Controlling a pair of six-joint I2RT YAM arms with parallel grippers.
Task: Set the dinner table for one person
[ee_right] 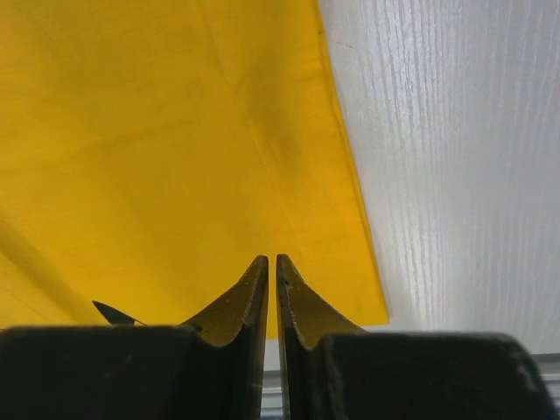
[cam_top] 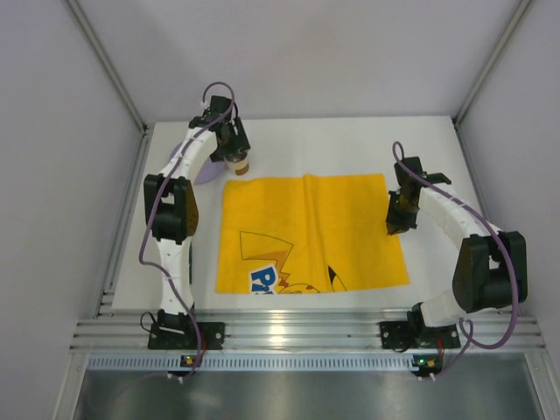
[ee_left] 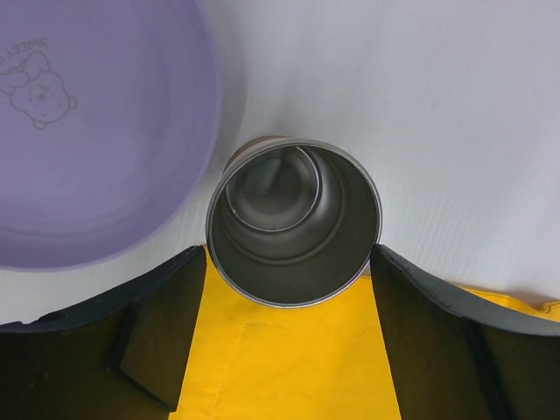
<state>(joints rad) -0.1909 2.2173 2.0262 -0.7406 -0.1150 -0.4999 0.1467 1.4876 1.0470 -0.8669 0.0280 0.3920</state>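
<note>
The brushed-steel cylindrical cup [ee_left: 293,227] stands upright directly between the fingers of the left claw [ee_left: 289,254], its open mouth facing up the wrist, so its long axis runs along the claw's own approach line. The claw is spread wide, one finger on each side of the rim. The fingers look to be touching it or a hair off, and I cannot tell whether they are actually pinching. The cup's base stands on the bench just beyond the far hem of the yellow cartoon-print cloth [ee_left: 289,359], with bare white rectangular bench [ee_left: 394,87] beyond the fingertips. The round lilac plastic plate [ee_left: 87,131] lies just outside the claw's left finger, close to the cup. The right claw [ee_right: 271,271] is pressed together with only a hairline slit, holding nothing, hovering above the cloth near its right edge. The cup and plate are well apart from it, across the whole cloth. By my reading, whatever is done with the cup or plate falls to the left arm, which is much the nearer. Any lift should go straight up along the cup's axis to avoid nudging the plate.
</note>
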